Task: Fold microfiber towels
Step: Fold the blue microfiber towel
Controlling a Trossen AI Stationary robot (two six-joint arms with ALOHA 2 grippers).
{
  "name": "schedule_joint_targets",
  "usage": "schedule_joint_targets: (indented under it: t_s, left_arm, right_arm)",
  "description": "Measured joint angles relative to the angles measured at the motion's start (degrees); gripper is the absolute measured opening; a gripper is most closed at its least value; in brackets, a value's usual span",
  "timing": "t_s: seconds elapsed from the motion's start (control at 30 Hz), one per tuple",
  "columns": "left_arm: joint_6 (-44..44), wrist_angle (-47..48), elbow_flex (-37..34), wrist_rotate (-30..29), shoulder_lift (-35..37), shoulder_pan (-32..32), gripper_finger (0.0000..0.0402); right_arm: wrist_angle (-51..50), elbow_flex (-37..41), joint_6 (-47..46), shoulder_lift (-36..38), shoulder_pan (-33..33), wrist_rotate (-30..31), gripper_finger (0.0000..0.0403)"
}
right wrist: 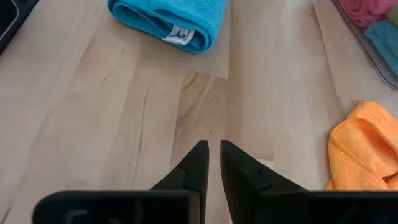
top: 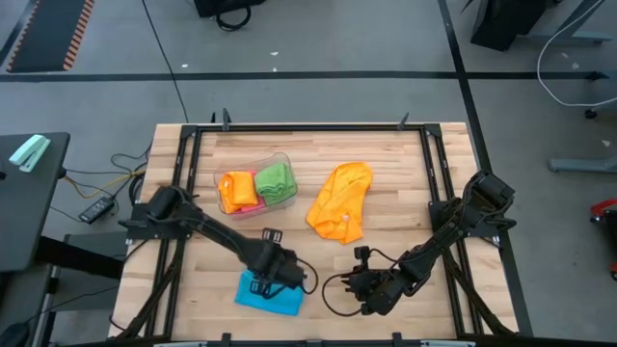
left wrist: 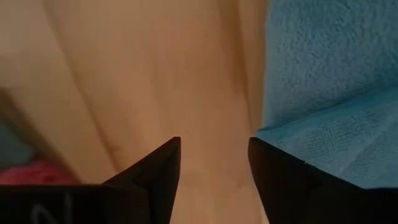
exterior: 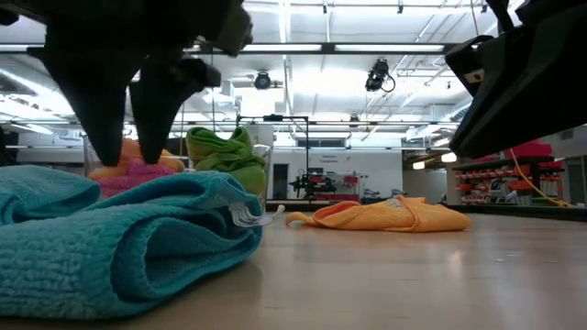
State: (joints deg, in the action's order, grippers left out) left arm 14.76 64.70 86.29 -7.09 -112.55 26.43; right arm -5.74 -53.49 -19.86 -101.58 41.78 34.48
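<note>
Grey concrete floor (top: 318, 39) surrounds the wooden table (top: 386, 169). Cables (top: 106, 183) trail left. Ceiling strip lights (exterior: 284, 48) lit; red shelving (exterior: 500, 179) at right.

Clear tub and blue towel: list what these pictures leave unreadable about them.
- Clear tub: how many towels it holds. The high view shows only top layers; in the low view the blue towel blocks its lower part.
- Blue towel's label: too small to read in the right wrist view.
- Left hand: covers part of the blue towel in the high view.

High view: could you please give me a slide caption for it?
Left gripper open over folded blue towel; right gripper idle nearby; orange towel waits unfolded.
</note>
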Motion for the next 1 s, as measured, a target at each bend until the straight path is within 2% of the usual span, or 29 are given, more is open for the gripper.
schedule_joint_targets:
  t_s: [0.3, 0.43, 0.6, 0.77, 0.9, 1.0]
  left_arm:
    - [5.7, -21.3, -20.1, 12.3, 14.6, -2.6, 0.0172]
    - [10.8, -27.0, -28.5, 12.3, 20.4, -4.4, 0.0172]
    - [15.0, -29.4, -35.7, 11.1, 21.4, -6.8, 0.0161]
    - [15.7, -36.6, -38.5, 14.0, 19.8, -6.5, 0.0148]
    - [15.6, -43.7, -37.9, 19.4, 19.9, -4.8, 0.0137]
    - [16.3, -44.0, -35.7, 22.2, 19.9, -2.7, 0.0129]
  right_arm:
    - [1.1, 0.0, 0.5, 0.0, 0.0, 0.0, 0.0049]
    - [1.9, 0.0, 1.4, 0.0, 0.0, 0.0, 0.0049]
    - [2.1, 0.0, 2.1, 0.0, 0.0, 0.0, 0.0049]
    - [2.2, 0.0, 2.2, 0.0, -0.5, 0.0, 0.0049]
    - [2.4, 0.0, 2.1, 0.0, -0.6, 0.0, 0.0049]
    - [2.5, 0.0, 2.0, 0.0, -0.5, 0.0, 0.0049]
